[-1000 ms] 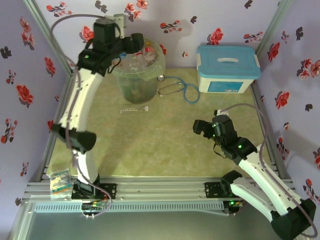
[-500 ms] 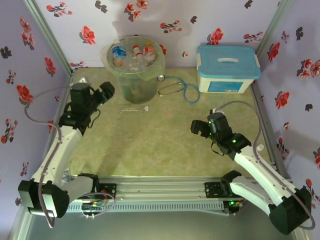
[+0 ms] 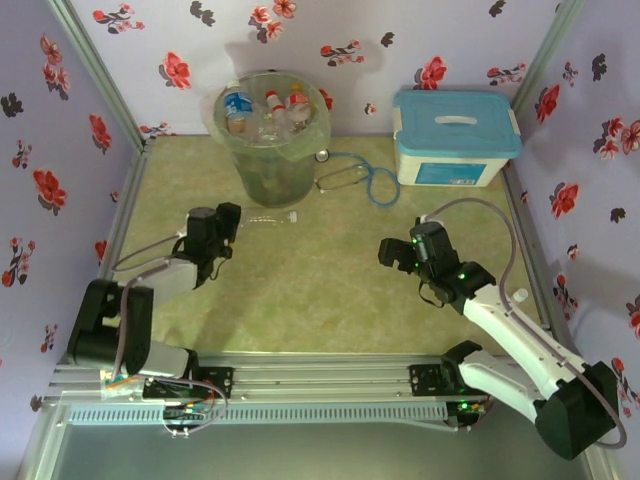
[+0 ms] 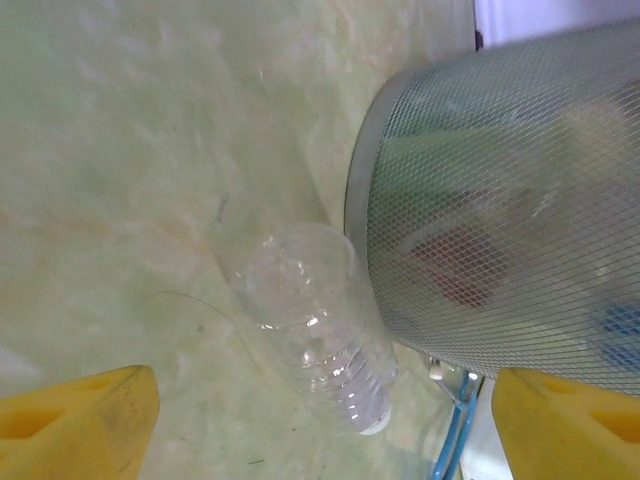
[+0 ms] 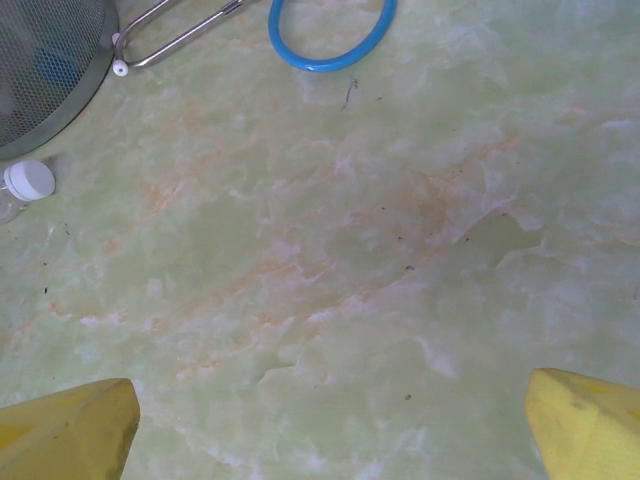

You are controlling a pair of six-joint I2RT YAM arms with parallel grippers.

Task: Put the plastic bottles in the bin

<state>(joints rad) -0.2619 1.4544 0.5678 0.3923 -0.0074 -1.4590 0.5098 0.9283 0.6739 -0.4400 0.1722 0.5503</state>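
Top external: we see bin (image 3: 268, 150) at the back just left of centre w/ several bottles (image 3: 265, 108) inside, labels blurry; one clear bottle (image 3: 270, 218) lies just near of it. Left claw (image 3: 228, 222) & right claw (image 3: 396, 255) both gape wide, empty.

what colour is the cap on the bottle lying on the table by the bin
White. The cap of the clear bottle shows best in the right wrist view.

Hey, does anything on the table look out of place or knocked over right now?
Yes: one clear bottle lies on its side on the table, right by the foot of the bin, while other bottles are already inside. A stethoscope is sprawled beside the bin too.
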